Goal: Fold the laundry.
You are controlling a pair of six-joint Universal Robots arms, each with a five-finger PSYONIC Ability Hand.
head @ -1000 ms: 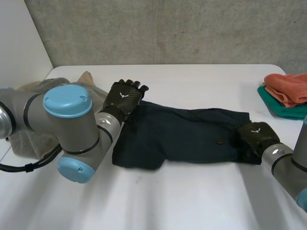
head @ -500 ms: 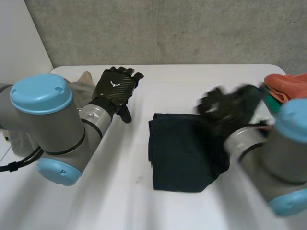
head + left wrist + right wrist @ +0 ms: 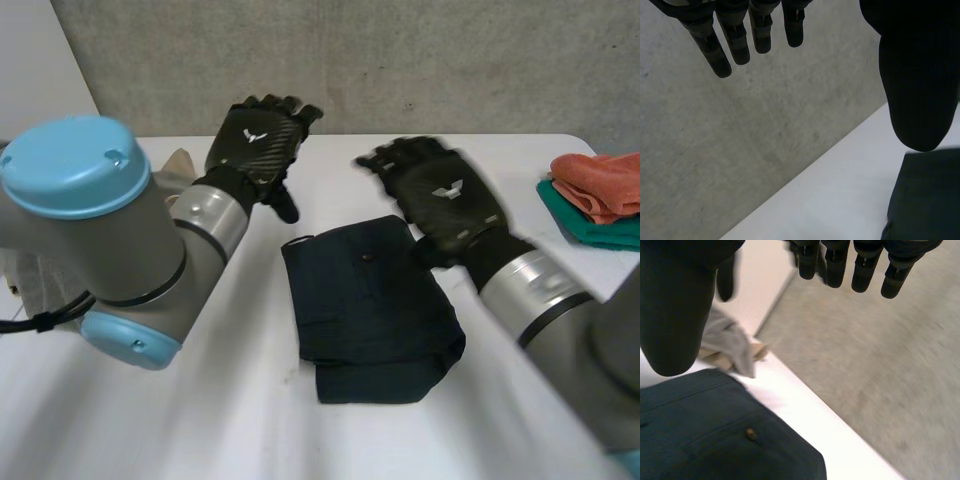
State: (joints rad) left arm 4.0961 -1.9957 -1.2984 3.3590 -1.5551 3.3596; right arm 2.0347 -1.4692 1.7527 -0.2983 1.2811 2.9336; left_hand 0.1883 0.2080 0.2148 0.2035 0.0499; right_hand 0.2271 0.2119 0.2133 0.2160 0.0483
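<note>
So the left hand is up off the white surface, fingers straight and spread, nothing in it. The left wrist view backs that up, with just the bare fingers against the grey concrete wall.

The right hand is let go too: relaxed, fingers out, holding nothing. It sits over the far right side of the dark navy fabric garment, and I can't say if the wrist brushes the cloth.

The garment lies doubled over in the middle of the surface between the two hands. The top layer has a small button on it, and the lower layer pokes out along the near edge.

Behind the left arm there's a crumpled grey and beige cloth heap. Way off at the right edge, a coral towel sits on top of a teal cloth, well apart from the garment.
</note>
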